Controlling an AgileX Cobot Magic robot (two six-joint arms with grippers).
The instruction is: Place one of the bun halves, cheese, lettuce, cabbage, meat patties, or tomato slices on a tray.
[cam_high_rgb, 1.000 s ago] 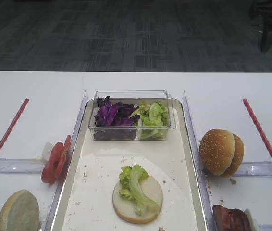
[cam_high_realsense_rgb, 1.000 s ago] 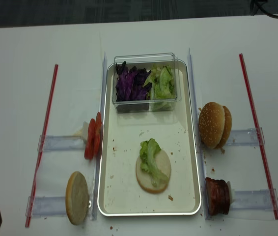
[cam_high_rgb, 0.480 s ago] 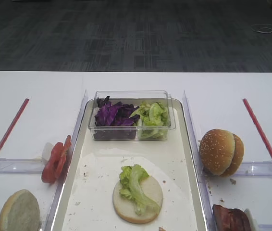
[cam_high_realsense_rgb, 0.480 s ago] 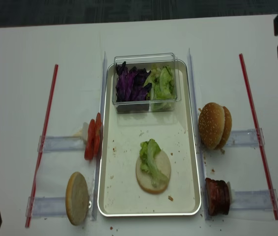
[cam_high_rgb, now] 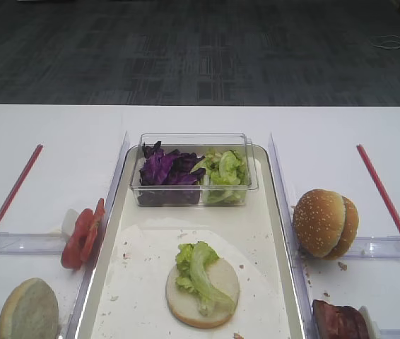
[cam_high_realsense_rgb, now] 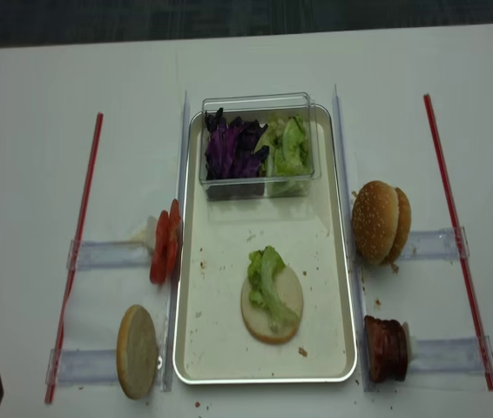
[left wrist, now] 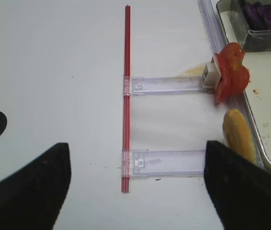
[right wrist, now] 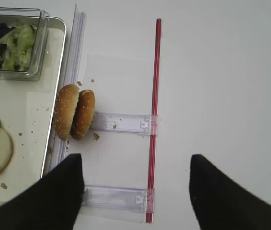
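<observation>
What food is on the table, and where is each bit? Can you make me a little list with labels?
tray: middle of table
on tray: flat bun half with lettuce piece on top
clear tub: far end of tray, purple cabbage left, green leaves right
left of tray: tomato slices, another bun half
right of tray: seeded buns, meat patties
right claw: open, holding nothing
left claw: open, holding nothing

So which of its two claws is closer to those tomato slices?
The left one. In its own camera view the left claw hangs open over the bare table just beside the tomato slices. The right claw is on the other side of the tray, near the sesame buns.
</observation>
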